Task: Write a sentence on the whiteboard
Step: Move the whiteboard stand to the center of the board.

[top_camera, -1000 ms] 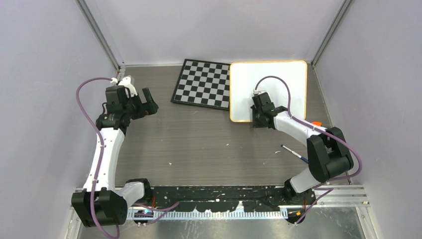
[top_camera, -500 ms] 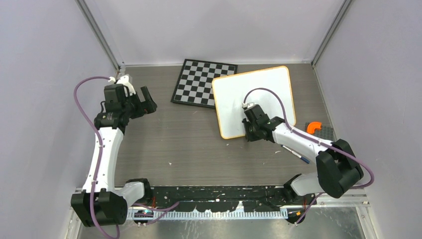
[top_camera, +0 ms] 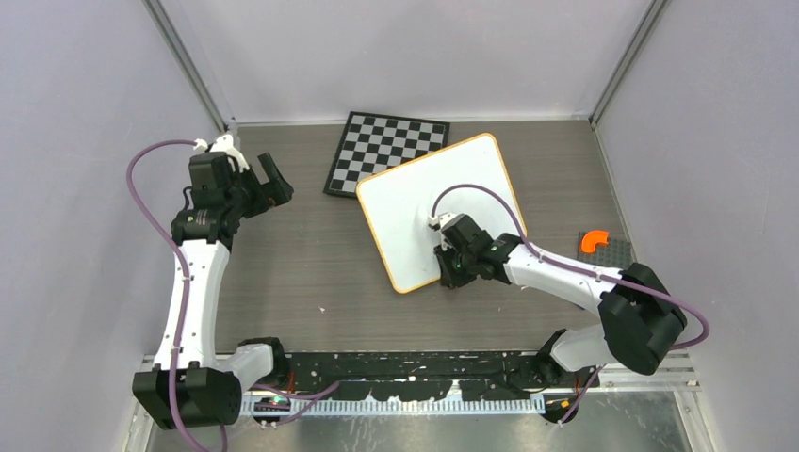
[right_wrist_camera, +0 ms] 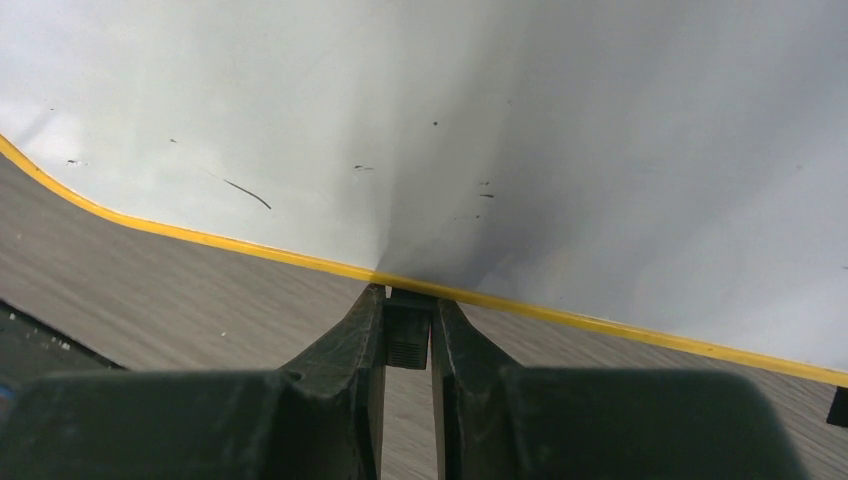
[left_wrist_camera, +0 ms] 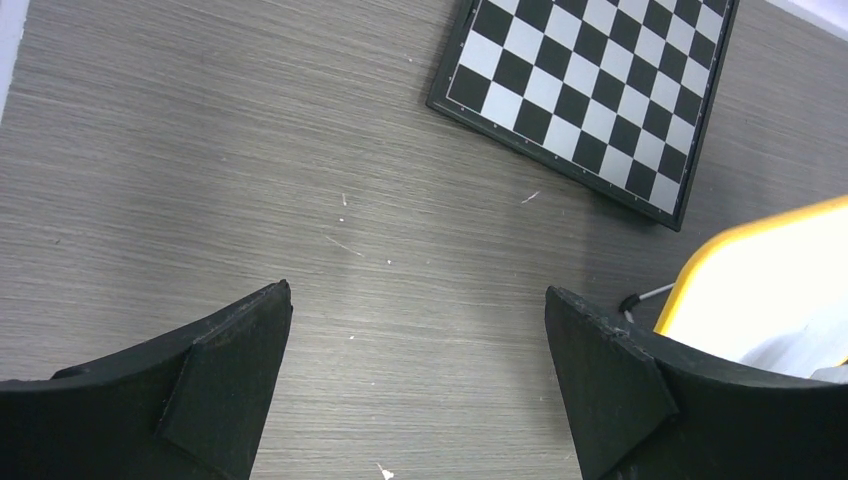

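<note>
**Board dragged off the far corner and swung toward the middle**

Nearest you, your right pincer (right_wrist_camera: pixel 408 300) is closed down on the near rim of the whiteboard (top_camera: pixel 415 202). The fingers stand almost together, with a small black piece between them at the orange edge, likely one of the board's clips.

A second ago the board lay square in the far right corner. It has since come toward the centre of the surface (top_camera: pixel 311 273) and turned, so it now lies skewed with one corner pointing at the arm bases. That puts the writing area within easy reach of both arms, so I judge this a positioning step. No writing has begun, and the board face shows only a few stray marks.

The pen that lay beside your right forearm no longer shows in the overhead view. It is probably under the arm, so find it before letting go.

Further out, your left pincer (left_wrist_camera: pixel 415 300) hangs wide open over bare surface, holding nothing.

Farthest, the board's far-left edge reaches the chessboard (top_camera: pixel 386 155). Whether it overlaps or only touches, I cannot tell.
</note>
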